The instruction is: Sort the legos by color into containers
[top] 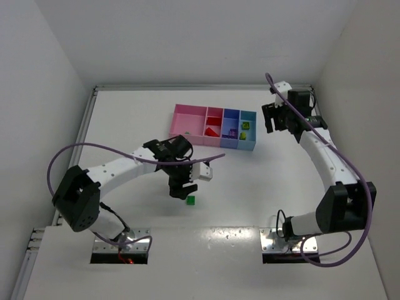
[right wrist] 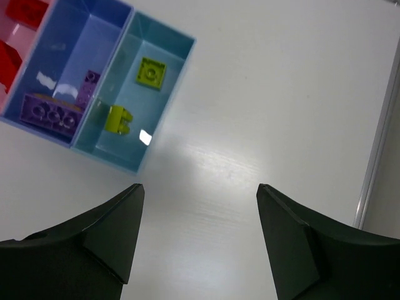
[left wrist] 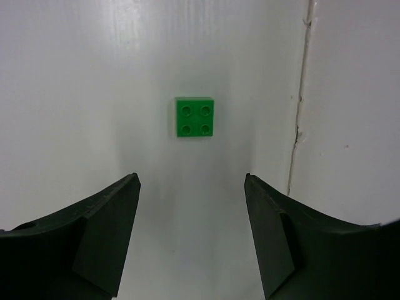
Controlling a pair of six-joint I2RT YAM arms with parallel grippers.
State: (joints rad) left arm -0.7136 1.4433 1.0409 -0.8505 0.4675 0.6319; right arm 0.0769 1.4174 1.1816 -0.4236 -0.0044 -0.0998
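the one green lego (top: 190, 200) outside the bins lies flat on the white tabletop (top: 125, 125), studs up, just ahead of your left claw (top: 181, 190). through the left wrist camera the green lego (left wrist: 195, 117) sits right in the middle of the gap of the left claw (left wrist: 190, 178), a bit past the tips. it is a square brick, so it has no long side to line up with — its edges already run nearly straight with the fingers. the left claw is spread wide with nothing in it. the right claw (top: 275, 119) is spread wide too and holds nothing; it hangs beside the light blue end of the containers (top: 187, 107), well apart from the green lego, so the left arm is the near one. from the right claw (right wrist: 200, 187) you can see yellow-green legos (right wrist: 151, 72) in the light blue bin and purple legos (right wrist: 47, 112) in the blue-violet one. the tabletop looks smooth and shiny, so the brick may slide if one finger bumps it first. nothing lies close to it — only a thin seam (left wrist: 300, 125) off to one side.
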